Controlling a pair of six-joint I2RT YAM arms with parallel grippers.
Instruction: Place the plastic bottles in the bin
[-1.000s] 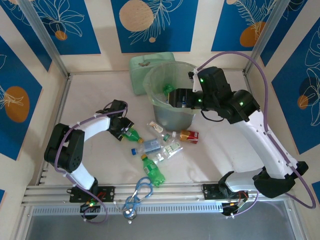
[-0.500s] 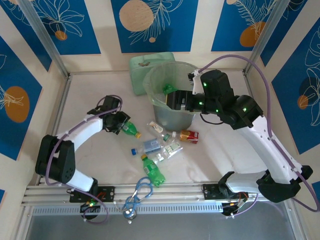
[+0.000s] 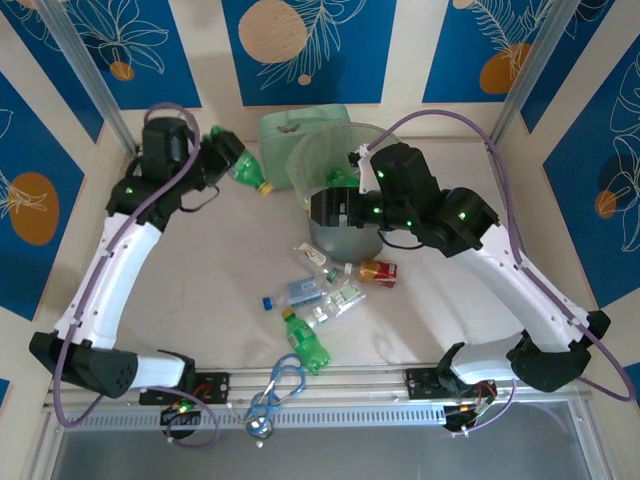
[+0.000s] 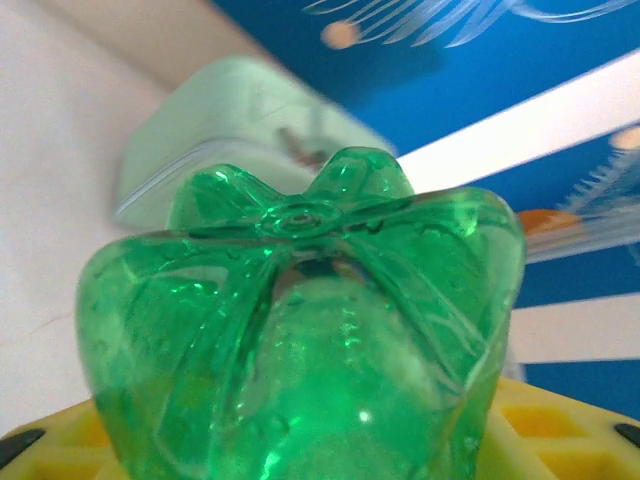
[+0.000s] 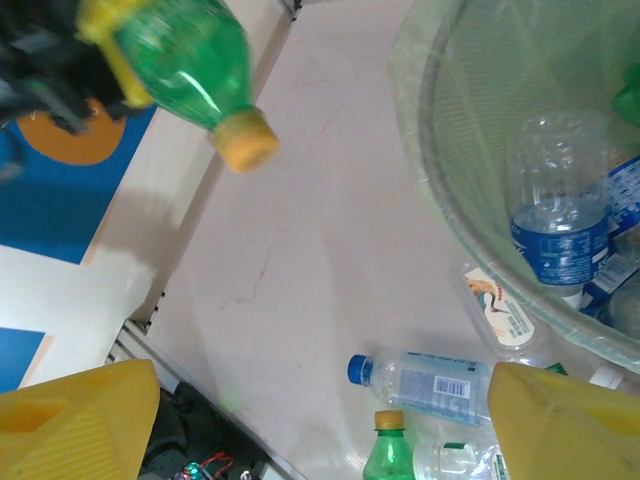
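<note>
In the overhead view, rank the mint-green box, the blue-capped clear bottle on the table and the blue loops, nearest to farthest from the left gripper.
1. Mint-green box, right of the left gripper holding a green bottle, at the back.
2. Blue-capped clear bottle, mid-table.
3. Blue loops, at the near edge.

Green bottle [image 4: 300,330] base, box [image 4: 240,120] perhaps behind

- top view: bright, even light, soft shadows on the counter [image 3: 200,290]
- left wrist: green bottle [image 4: 300,330] fairly sharp, small glints; background out of focus
- right wrist: top-left corner motion-blurred
</note>
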